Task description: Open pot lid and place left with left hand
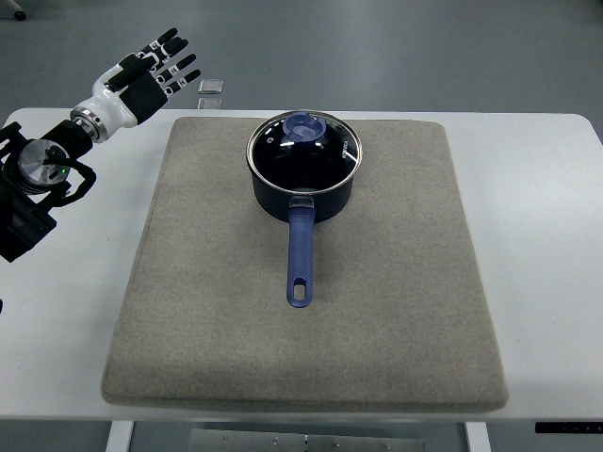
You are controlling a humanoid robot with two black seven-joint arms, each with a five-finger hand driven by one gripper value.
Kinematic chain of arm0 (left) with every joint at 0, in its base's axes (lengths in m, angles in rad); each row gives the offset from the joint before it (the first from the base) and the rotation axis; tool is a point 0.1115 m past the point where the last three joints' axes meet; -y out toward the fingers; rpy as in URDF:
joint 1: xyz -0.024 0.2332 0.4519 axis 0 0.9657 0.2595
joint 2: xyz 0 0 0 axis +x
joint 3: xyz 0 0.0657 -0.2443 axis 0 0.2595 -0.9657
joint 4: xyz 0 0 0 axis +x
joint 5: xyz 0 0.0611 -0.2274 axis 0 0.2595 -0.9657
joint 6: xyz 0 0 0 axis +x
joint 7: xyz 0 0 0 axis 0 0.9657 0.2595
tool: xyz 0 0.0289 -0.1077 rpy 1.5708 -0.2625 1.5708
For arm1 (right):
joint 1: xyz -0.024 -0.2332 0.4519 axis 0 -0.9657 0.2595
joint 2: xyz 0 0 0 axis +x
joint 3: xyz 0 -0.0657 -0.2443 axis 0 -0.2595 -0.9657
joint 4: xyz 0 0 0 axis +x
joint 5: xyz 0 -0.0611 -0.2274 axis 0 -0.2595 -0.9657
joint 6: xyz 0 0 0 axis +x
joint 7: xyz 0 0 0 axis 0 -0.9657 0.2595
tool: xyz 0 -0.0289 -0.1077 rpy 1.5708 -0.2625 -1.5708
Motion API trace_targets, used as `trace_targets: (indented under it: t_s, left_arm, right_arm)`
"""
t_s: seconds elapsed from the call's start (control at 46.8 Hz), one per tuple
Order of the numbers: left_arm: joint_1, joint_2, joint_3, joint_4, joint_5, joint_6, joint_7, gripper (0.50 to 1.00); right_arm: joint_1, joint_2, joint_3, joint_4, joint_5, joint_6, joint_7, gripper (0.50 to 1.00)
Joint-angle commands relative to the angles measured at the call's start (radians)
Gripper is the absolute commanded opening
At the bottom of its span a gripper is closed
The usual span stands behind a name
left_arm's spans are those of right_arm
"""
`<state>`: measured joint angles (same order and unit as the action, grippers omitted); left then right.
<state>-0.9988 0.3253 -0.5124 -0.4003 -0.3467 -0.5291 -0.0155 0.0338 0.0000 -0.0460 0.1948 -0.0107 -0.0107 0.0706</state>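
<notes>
Left robot hand raised, fingers spread, nothing held. Pot lid seated on pot, well to its right. Best approached from above, pinching the knob, lifting straight.

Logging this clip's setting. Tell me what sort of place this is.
Probably a robot test lab, not a home kitchen: a lidded pot sits alone on a grey mat on a plain white table, above a bare grey floor, with the left hand raised nearby.
</notes>
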Motion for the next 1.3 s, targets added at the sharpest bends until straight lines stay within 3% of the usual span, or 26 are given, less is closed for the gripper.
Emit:
trace_targets:
  t_s: [0.0, 0.705, 0.833, 1.026, 1.282]
  left_arm:
    - [0.0, 0.0, 0.0, 0.0, 0.0, 0.0, -0.001, 0.994]
    - [-0.023, -0.011, 0.025, -0.002, 0.015, -0.003, -0.006, 0.992]
    - [-0.047, -0.009, 0.023, -0.002, 0.158, -0.006, -0.027, 0.992]
    - [-0.087, 0.0, 0.02, -0.014, 0.437, -0.006, -0.112, 0.992]
    - [-0.1, 0.052, 0.015, -0.141, 0.741, 0.003, -0.118, 0.99]
  right_arm:
    - [0.0, 0.0, 0.0, 0.0, 0.0, 0.0, 0.0, 0.917]
    - [0.0, 0.0, 0.0, 0.0, 0.0, 0.0, 0.0, 0.917]
    - [0.0, 0.0, 0.0, 0.0, 0.0, 0.0, 0.0, 0.917]
    - [0.0, 0.0, 0.0, 0.0, 0.0, 0.0, 0.0, 0.917]
    - [0.0, 0.0, 0.0, 0.0, 0.0, 0.0, 0.0, 0.917]
